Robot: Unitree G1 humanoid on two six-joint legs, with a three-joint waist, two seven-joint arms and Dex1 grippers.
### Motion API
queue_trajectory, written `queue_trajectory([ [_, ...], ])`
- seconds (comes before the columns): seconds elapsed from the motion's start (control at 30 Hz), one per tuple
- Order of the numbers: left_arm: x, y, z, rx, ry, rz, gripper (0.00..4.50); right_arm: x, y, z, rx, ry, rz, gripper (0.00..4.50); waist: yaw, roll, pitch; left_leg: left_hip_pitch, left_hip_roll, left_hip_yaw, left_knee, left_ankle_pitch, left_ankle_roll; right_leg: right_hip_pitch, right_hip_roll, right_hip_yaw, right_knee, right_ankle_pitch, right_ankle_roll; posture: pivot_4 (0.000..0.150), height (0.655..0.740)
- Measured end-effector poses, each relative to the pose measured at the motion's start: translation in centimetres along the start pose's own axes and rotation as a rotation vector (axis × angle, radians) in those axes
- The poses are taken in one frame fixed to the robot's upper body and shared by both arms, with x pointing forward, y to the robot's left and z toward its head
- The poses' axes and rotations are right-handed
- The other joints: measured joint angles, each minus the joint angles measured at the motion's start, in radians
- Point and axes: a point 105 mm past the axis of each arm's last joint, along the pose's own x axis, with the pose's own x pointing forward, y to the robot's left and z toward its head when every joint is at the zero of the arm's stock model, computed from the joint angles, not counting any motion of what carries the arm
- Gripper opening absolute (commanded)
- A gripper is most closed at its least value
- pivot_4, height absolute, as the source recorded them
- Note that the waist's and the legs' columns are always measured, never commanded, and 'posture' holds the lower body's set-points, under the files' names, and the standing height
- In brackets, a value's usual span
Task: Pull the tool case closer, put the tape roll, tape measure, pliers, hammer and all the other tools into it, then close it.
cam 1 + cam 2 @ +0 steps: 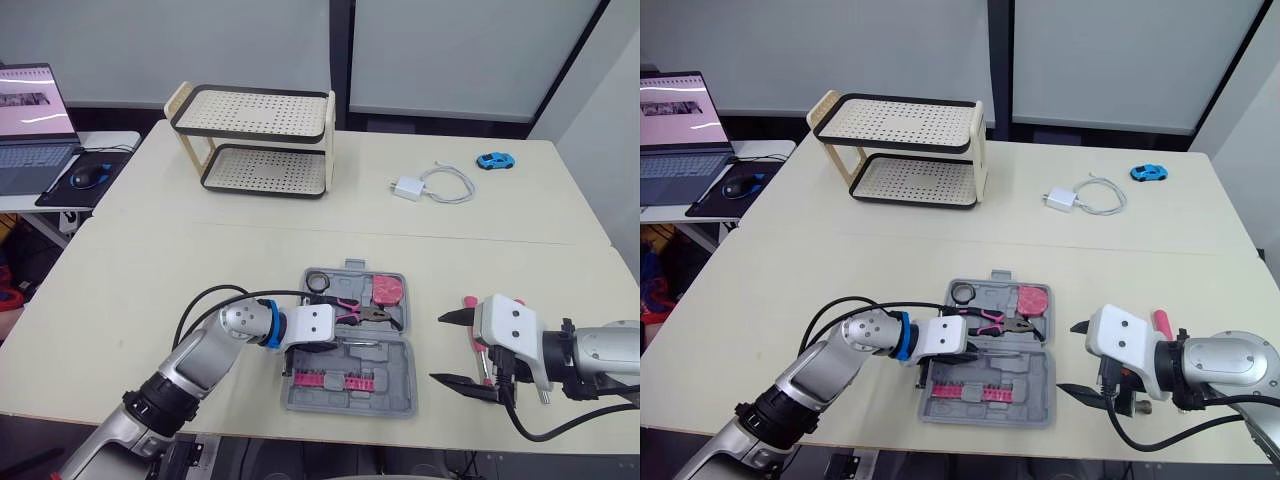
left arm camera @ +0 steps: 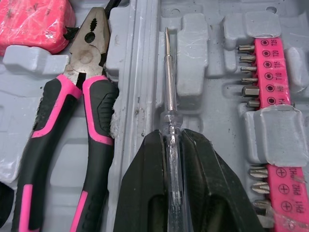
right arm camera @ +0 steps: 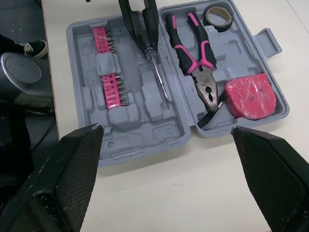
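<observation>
The grey tool case (image 3: pixel 145 130) lies open, holding pink-handled pliers (image 3: pixel 193 63), a tape roll (image 3: pixel 216 17) and a pink tape measure (image 3: pixel 251 96), with a clear screwdriver (image 3: pixel 157 72) at its middle.

The table (image 1: pixel 150 260) carries the open tool case (image 1: pixel 390 362), a two-tier rack (image 1: pixel 255 112), a charger (image 1: pixel 407 188) and a toy car (image 1: pixel 494 160).

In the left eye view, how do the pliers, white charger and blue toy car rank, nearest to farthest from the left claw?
1. Pliers, in the case, right beside the left claw.
2. White charger, farther back, toward the right.
3. Blue toy car, farthest back and right.
</observation>
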Motion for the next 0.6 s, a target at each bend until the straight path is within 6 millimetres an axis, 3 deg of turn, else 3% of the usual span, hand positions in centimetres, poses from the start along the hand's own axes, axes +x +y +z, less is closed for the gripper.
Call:
queue_trajectory([
  [0.3,0.36,0.0,0.17,0.026,-0.004,-0.01,0.17,0.08,0.06,-0.01,0.001,0.0,0.004,4.5,0.0,0.0,0.0,0.0,0.0,0.0,0.0,0.0,0.0,0.0,0.0,0.0,0.0,0.0,0.0,0.15,0.735],
  [0.6,0.12,-0.02,0.93,0.033,-0.038,-0.019,3.0,0.09,0.1,-0.1,0.005,0.002,0.003,4.5,0.0,0.0,0.0,0.0,0.0,0.0,0.0,0.0,0.0,0.0,0.0,0.0,0.0,0.0,0.0,0.15,0.735],
])
